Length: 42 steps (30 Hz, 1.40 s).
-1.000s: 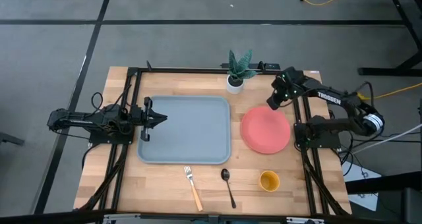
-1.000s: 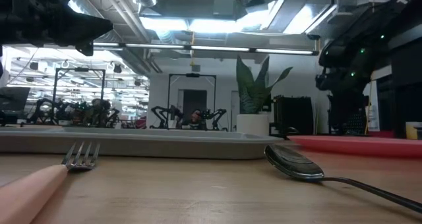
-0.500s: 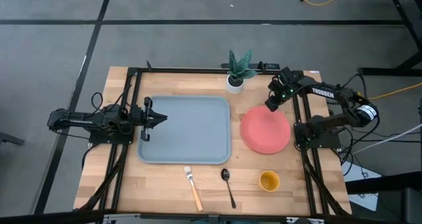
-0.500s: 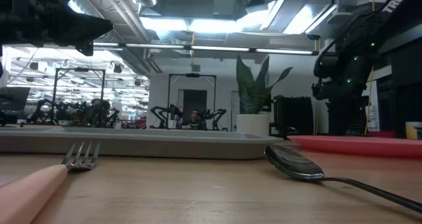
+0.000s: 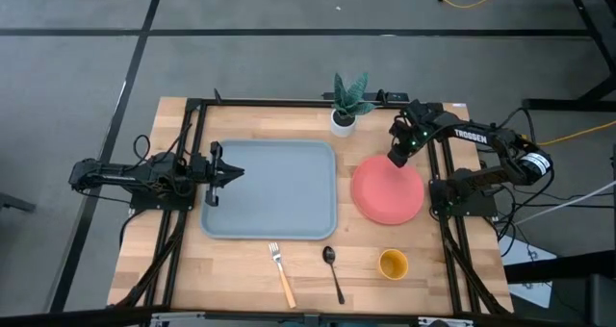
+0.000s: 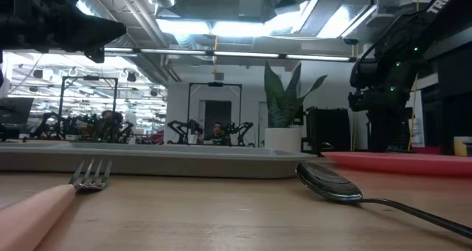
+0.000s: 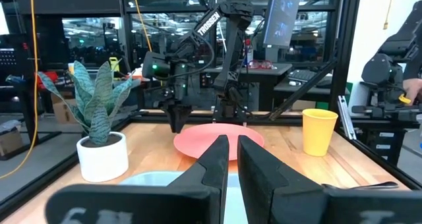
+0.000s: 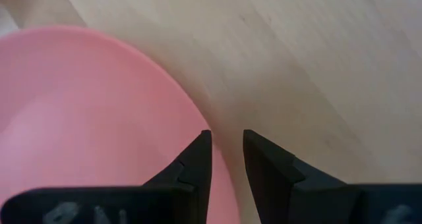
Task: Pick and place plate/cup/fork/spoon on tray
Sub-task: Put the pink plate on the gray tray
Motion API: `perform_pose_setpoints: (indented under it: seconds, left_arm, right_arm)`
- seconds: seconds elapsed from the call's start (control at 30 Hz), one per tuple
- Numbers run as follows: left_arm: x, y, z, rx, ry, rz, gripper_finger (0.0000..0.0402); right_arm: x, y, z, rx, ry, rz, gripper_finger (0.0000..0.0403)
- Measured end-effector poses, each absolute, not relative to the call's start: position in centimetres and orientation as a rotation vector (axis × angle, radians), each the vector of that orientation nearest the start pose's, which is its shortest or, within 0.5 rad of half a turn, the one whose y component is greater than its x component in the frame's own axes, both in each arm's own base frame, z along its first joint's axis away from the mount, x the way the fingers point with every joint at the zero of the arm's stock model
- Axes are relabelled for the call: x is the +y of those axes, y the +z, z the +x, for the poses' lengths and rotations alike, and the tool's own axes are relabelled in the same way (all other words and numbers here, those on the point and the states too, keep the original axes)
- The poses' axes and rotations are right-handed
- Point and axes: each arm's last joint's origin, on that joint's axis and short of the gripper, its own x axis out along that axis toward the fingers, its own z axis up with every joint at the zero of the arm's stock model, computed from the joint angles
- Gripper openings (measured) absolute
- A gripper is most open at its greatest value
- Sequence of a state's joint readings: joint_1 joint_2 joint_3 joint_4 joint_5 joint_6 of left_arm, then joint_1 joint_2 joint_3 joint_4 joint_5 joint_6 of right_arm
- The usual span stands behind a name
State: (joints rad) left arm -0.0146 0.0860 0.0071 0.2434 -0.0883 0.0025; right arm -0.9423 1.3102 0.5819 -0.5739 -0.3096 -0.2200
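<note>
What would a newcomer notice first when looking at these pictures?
First, the large grey-blue tray at the table's middle, with nothing on it, and the coral plate to its right. Next, the right gripper poised over the plate's far rim, jaws open astride that edge.

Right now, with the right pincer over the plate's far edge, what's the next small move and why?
Probably a short straight descent of the right pincer so its open fingers straddle the plate's rim, then close. The wrist view shows the rim lined up with the gap between the fingers and nothing gripped yet. The tray holds nothing, and the left pincer waits at its edge.
</note>
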Motion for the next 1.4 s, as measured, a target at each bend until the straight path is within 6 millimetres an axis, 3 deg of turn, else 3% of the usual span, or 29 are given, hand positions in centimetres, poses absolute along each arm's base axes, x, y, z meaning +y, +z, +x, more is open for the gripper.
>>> perform_pose_setpoints:
  seconds: [0.4, 0.77, 1.1, 1.4]
  left_arm:
    - [0.1, 18.2, 10.1, -0.159, 0.074, -0.006, 0.0027]
    - [0.1, 18.2, 10.1, -0.159, 0.074, -0.006, 0.0028]
    - [0.1, 18.2, 10.1, -0.157, 0.074, -0.006, 0.0027]
    - [0.1, 18.1, 10.1, -0.154, 0.074, -0.005, 0.0028]
  right_arm:
    - [-14.9, 14.7, 13.2, 1.140, -0.328, 0.520, 0.0092]
    - [-14.9, 12.2, 14.2, 1.259, -0.256, 0.585, 0.0092]
    - [-15.6, 13.9, 14.9, 1.223, -0.270, 0.556, 0.0092]
    - [-15.4, 14.1, 14.7, 1.250, -0.262, 0.577, 0.0092]
